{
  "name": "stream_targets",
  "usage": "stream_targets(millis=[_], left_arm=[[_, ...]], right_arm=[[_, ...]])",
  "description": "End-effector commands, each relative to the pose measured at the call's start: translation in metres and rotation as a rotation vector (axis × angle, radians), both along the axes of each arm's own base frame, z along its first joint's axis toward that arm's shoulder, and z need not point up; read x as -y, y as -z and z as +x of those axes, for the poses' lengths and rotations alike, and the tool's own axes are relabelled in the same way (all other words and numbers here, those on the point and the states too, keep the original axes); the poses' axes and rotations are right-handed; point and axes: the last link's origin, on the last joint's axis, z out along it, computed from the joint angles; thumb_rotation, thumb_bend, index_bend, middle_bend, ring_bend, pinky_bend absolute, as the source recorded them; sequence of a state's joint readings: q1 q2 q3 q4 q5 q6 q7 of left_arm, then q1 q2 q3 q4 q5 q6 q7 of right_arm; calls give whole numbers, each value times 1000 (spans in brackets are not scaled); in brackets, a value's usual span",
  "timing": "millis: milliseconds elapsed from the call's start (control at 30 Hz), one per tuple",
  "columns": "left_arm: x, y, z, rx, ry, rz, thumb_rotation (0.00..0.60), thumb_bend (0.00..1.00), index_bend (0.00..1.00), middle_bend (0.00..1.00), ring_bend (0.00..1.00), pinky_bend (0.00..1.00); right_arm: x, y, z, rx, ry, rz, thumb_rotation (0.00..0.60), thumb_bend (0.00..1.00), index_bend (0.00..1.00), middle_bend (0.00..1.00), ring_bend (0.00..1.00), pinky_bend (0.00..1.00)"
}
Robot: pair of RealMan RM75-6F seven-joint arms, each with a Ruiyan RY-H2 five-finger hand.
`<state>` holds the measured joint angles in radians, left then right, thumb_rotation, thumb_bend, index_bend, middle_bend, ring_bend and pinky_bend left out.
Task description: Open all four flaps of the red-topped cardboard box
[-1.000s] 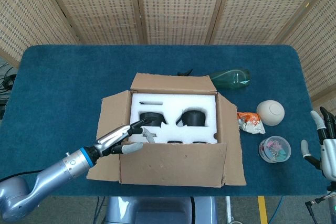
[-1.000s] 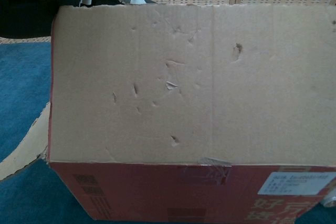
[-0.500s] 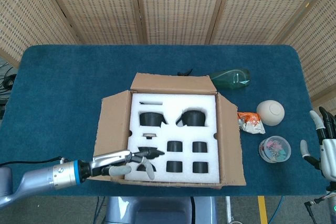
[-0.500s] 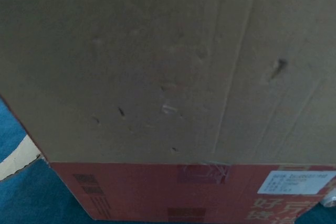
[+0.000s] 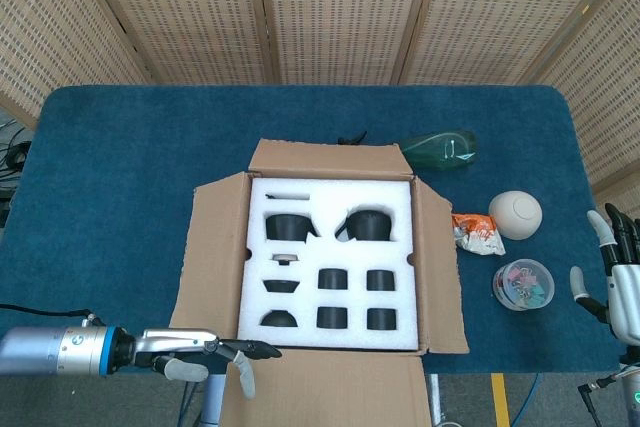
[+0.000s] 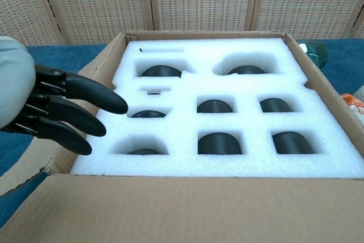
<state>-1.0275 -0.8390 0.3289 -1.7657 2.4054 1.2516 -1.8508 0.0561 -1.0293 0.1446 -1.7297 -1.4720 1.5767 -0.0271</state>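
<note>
Cardboard box (image 5: 437, 287) on blue table (image 5: 110, 177), all four flaps folded out, white foam insert (image 5: 330, 247) exposed. Left hand (image 5: 205, 350) at near-left corner, fingers spread, holding nothing. Right hand (image 5: 620, 282) far right, fingers apart, empty.

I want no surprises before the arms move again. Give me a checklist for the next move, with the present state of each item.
1. Near flap folded out toward the robot: ok, it lies down past the table edge.
2. Far flap, left flap and right flap folded out: ok, all three lie outward.
3. Foam insert exposed: ok, its pockets show dark parts.
4. Left hand free of the box: ok, it holds nothing, fingers extended beside the near left corner.
5. Right hand free: ok, open at the table's right edge, touching nothing.
6. Green bottle clear of the far flap: cannot tell, it lies very close.
</note>
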Motion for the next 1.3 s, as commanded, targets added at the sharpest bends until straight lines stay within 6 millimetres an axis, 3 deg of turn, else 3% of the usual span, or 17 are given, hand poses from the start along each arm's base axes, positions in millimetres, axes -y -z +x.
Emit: stream_targets(millis=[33,233,467,533,1033,1300], left_arm=[[-3,-7,-9,-29,27,123,71,160,312,0,0,0],[-11,-22,-31,-133,61,495,94,176,312,0,0,0],[-9,-32,-64,-298,3,958,290,201,303,0,0,0],[-8,-34,-78,-370,-9,1072,310,201,293,0,0,0],[12,-35,-150,-690,-163,1429,409,201,271,0,0,0],[36,-34,-168,-734,-215,1530,430,201,268,0,0,0]], right_arm=[[0,1,0,1,1,3,600,517,25,11,0,0],[1,3,-4,4,14,13,600,517,25,11,0,0],[3,6,-11,6,45,28,600,524,25,11,0,0],[4,7,-14,-1,58,31,600,539,25,11,0,0],[6,15,-29,-30,131,42,600,543,20,1,0,0],[5,19,-29,-34,129,39,600,543,20,1,0,0]])
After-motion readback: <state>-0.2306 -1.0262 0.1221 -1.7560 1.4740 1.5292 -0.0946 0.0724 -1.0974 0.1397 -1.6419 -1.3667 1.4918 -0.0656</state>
